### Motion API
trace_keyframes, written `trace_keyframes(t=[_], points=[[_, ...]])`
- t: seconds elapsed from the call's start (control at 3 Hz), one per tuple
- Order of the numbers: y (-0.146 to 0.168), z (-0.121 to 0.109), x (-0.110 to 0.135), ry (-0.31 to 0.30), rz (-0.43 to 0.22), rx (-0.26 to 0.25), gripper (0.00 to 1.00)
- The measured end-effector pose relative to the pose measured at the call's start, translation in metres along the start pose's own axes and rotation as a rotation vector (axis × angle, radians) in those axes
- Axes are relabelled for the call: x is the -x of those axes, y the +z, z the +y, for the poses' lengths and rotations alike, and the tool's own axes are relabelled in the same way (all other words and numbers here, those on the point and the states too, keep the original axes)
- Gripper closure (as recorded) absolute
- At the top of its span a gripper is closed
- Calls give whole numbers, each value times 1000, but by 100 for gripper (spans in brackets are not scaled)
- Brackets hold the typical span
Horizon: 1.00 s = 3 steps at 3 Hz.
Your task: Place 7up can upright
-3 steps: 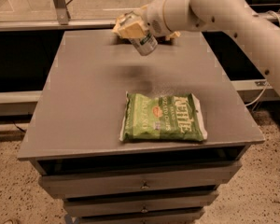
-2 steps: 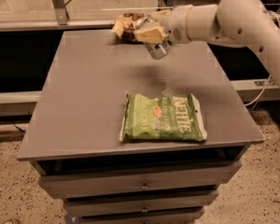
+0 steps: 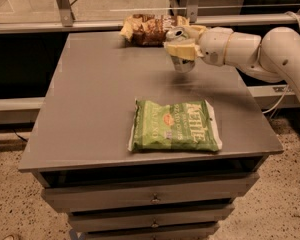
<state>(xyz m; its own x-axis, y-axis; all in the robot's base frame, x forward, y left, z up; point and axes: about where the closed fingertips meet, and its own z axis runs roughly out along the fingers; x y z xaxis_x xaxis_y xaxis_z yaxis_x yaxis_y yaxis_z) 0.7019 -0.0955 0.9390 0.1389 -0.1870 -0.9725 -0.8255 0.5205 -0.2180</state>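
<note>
My gripper (image 3: pixel 182 46) reaches in from the right over the far right part of the grey table (image 3: pixel 95 99). Its yellowish fingers (image 3: pixel 181 50) are shut on the 7up can (image 3: pixel 180 54), a small silver can whose shiny top end (image 3: pixel 176 33) faces up and to the left. The can hangs nearly upright, slightly tilted, just above the table top, and I cannot tell whether it touches. The fingers hide most of its side.
A flat green chip bag (image 3: pixel 174 125) lies near the table's front right. A brown snack bag (image 3: pixel 147 30) lies at the far edge, just left of the gripper. My white arm (image 3: pixel 260 51) stretches off to the right. Drawers (image 3: pixel 152 199) sit below the table top.
My gripper has moved right and downward with the can, away from the brown snack bag, and the can has turned closer to upright.
</note>
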Motion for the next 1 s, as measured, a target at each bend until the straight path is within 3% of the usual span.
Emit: trace_keyframes(t=[0.33,0.67,1.0], points=[[-2,2,-15,47,-88,22,84],[-7,2,-27,94,-144,23,61],[-12,2,-34,117,-159,18,38]])
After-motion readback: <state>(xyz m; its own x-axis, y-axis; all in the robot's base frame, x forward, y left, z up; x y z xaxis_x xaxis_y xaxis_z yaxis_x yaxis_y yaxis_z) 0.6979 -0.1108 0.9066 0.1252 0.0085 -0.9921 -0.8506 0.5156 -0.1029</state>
